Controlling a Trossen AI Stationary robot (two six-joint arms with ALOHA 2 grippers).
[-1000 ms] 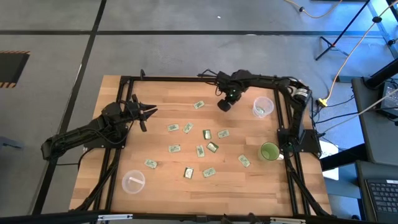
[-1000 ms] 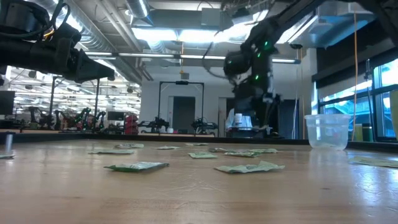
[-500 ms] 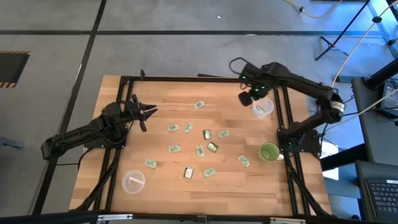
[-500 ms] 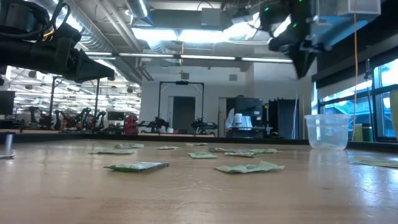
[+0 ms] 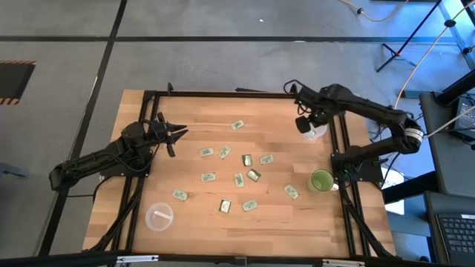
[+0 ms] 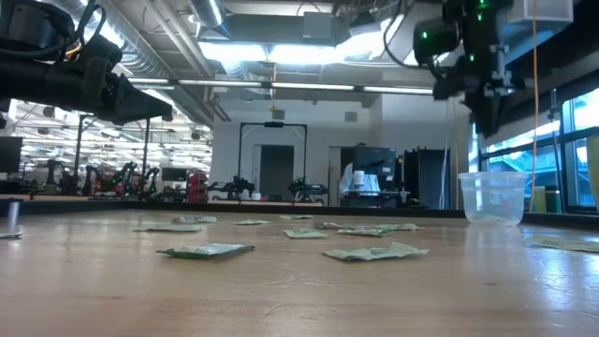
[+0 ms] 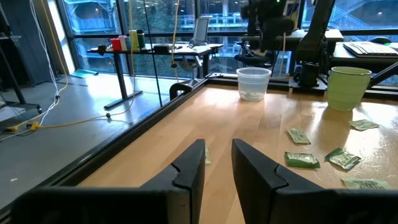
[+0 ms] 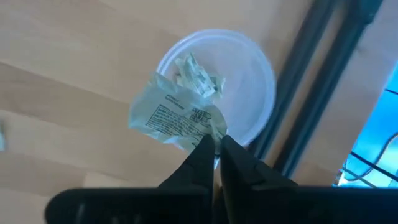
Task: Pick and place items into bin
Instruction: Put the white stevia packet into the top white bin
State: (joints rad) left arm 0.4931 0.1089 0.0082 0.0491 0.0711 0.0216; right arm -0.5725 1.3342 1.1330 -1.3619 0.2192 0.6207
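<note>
My right gripper (image 5: 305, 124) hangs over the clear plastic cup (image 5: 316, 132) at the table's far right and is shut on a pale green packet (image 8: 176, 118). In the right wrist view the cup (image 8: 252, 81) lies below the fingers, with crumpled packets (image 8: 198, 74) in it. In the low view the gripper (image 6: 487, 105) is well above the cup (image 6: 493, 197). Several more packets (image 5: 246, 159) lie flat across the middle of the table. My left gripper (image 5: 175, 136) waits open above the table's left side. My right gripper pinches the packet by one corner (image 8: 209, 128) between its two fingers, coming from above and pointing down. The packet is lifted clear and sticks out sideways from the fingertips, over the cup's rim and the table beside it.
A green cup (image 5: 321, 180) stands near the right edge, nearer than the clear cup. Another clear cup (image 5: 159, 216) stands at the near left. Dark frame rails (image 5: 338, 126) run along the table's edges, close beside the clear cup.
My right gripper has swung from the far middle of the table toward the right edge, rising as it went, and now hangs over the clear cup with the packet.
</note>
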